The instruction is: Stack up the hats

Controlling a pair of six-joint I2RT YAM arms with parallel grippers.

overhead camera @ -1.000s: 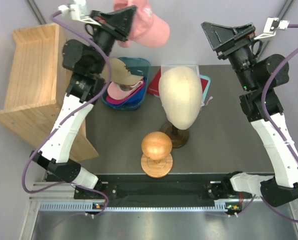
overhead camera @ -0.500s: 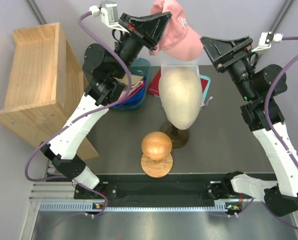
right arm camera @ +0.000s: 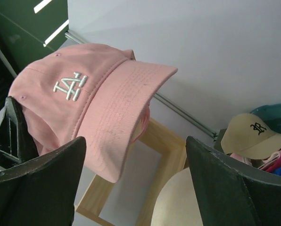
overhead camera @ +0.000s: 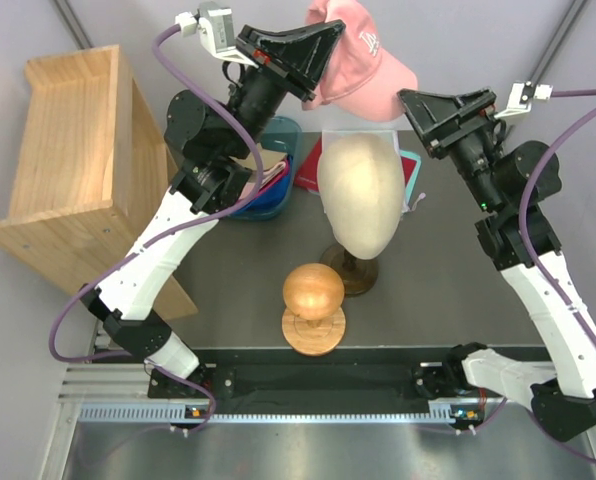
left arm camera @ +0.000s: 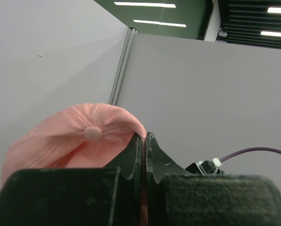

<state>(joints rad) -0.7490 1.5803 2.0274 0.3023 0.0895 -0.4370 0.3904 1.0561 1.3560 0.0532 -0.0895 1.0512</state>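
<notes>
One dark counter [overhead camera: 238, 290], grey partition walls [overhead camera: 478, 30] behind. One teal bin [overhead camera: 283, 132] at its far left, holding one tan hat [right arm camera: 251, 134] atop pink and blue cloth. One pink hat [overhead camera: 363, 60] aloft near the mannequin head [overhead camera: 358, 190], pinched tight by left claw [left arm camera: 144, 141]; right claw [right arm camera: 136, 141] spread wide just beside.

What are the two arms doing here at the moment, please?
The left gripper is shut on a light pink cap, holding it in the air behind the cream mannequin head. The right gripper is open, close to the cap's brim. A tan cap lies in the blue bin with others.
</notes>
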